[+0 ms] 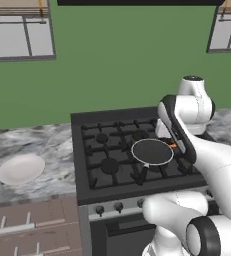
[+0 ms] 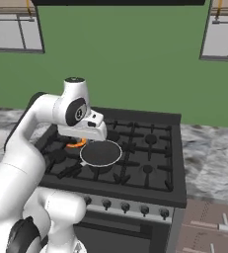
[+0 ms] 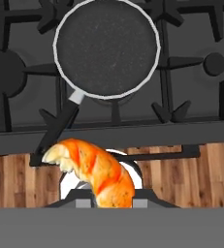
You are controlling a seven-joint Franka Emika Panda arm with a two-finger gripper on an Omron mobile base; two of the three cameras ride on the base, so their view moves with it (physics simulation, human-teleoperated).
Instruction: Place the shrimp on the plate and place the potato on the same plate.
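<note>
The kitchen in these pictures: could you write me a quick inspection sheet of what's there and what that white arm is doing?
Surface: black gas stove set in a grey marbled counter.
Job's things: orange shrimp held in the air over the stove; off-white plate on the counter left of the stove, nothing on it; potato: nothing seen.
Clutter: dark frying pan on the stove, nothing in it.
Grippers: gripper shut on the shrimp, beside the pan.
Cables: nothing seen.
Surroundings: green wall with windows, drawers under the counter, wooden floor below.
</note>
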